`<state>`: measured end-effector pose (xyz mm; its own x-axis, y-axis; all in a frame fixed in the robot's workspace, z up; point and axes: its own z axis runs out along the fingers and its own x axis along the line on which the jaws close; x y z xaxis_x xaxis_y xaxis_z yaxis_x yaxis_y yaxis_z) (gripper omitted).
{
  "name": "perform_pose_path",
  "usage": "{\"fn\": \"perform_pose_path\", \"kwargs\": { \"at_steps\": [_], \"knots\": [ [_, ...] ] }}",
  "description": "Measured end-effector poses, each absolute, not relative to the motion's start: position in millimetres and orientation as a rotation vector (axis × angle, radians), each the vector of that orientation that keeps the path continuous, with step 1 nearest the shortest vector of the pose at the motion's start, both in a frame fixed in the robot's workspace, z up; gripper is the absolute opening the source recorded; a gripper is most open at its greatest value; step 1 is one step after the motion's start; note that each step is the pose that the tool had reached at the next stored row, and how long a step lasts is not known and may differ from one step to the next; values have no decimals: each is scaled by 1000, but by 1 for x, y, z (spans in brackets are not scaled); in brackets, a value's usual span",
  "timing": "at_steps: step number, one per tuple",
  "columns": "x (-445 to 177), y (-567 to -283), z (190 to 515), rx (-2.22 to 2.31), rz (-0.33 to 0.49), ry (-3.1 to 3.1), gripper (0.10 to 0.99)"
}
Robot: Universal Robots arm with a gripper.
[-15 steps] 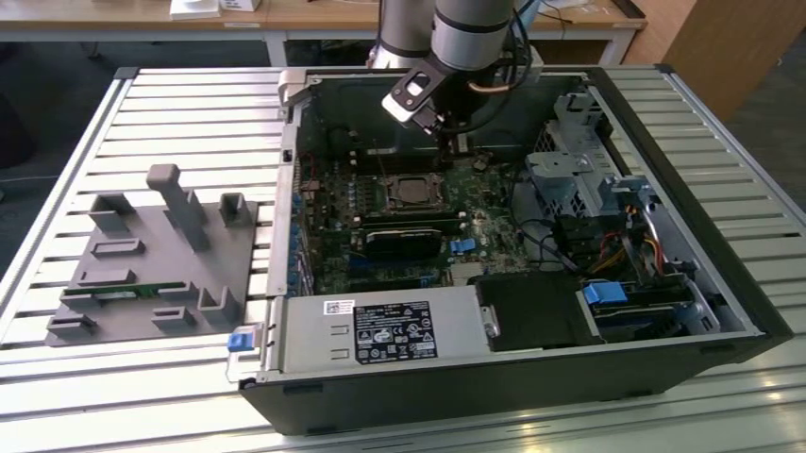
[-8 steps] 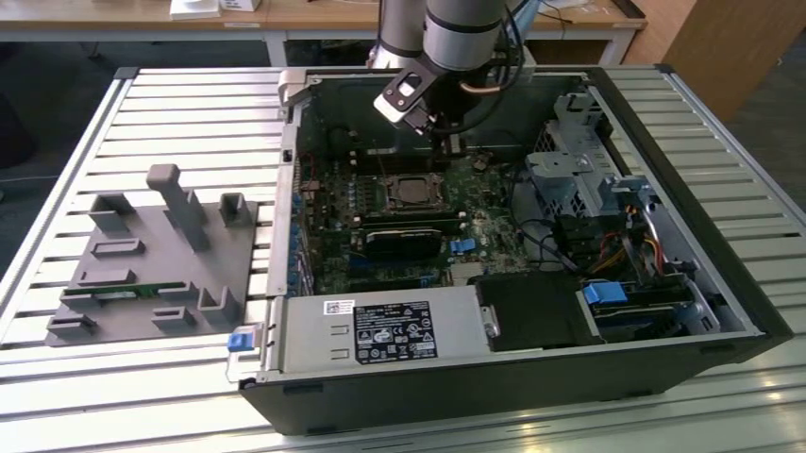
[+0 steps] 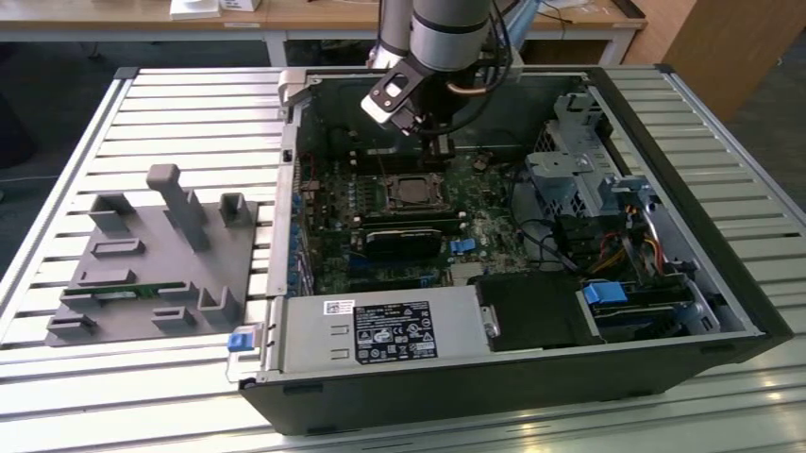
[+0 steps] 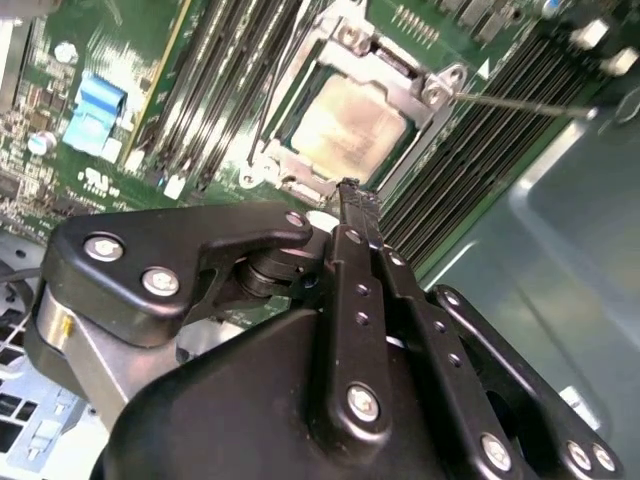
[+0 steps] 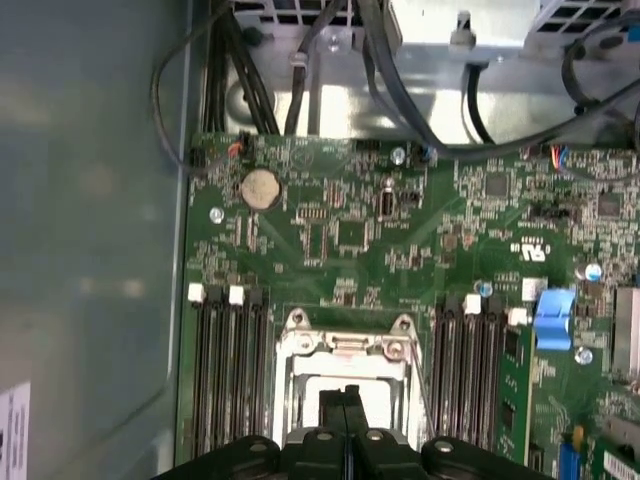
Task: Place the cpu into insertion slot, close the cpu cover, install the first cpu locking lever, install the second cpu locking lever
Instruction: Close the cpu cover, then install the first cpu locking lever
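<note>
The cpu (image 4: 350, 120) lies flat in the insertion slot (image 3: 412, 192) on the green motherboard, its dull metal face showing. The cpu cover (image 4: 440, 85) is down around it as a silvery frame, also seen in the first wrist view as the cpu cover (image 5: 345, 345). My gripper (image 4: 350, 190) hangs just above the socket's edge, fingers pressed together and holding nothing. It also shows in the first wrist view (image 5: 345, 398) and the exterior view (image 3: 435, 142). One thin wire lever (image 4: 520, 102) sticks out sideways from a cover corner. Another wire lever (image 4: 275, 95) runs along the opposite side.
Black memory slots (image 4: 225, 70) flank the socket on both sides. A blue connector (image 4: 95, 110) sits nearby. The case walls, drive cage (image 3: 579, 179), cables (image 5: 400, 80) and power supply (image 3: 377, 330) hem in the board. A grey fixture tray (image 3: 151, 255) lies at the exterior view's left.
</note>
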<state>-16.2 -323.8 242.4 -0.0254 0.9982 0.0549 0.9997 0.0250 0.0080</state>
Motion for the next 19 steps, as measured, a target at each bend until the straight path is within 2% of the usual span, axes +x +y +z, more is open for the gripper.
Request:
{"fn": "perform_pose_path", "kwargs": {
  "at_steps": [19],
  "knots": [
    [-40, -324, 241, -2169, -68, -2225, 106]
  ]
}}
